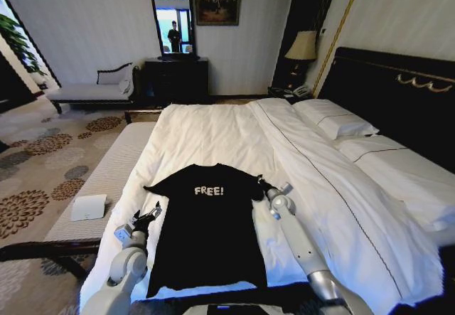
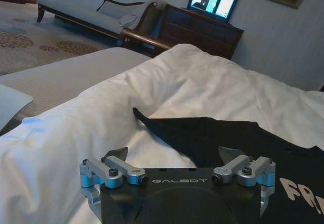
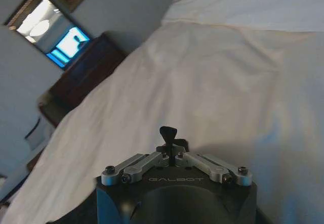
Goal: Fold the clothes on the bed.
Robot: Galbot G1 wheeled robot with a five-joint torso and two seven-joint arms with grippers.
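Black T-shirt (image 1: 207, 226) spread flat on the bed (image 1: 213, 134), chest lettering up, sleeves out to both sides, collar toward the dresser. No fold made yet, by the look of it; whole task still ahead. Left pincer (image 1: 151, 214) just beside the shirt's left sleeve, released, fingers spread wide above the duvet, grasping nothing. Right pincer (image 1: 264, 185) at the shirt's right sleeve, clenched, tips pressed together; whether on sleeve cloth, cannot tell. Probably the start of a first sleeve fold.
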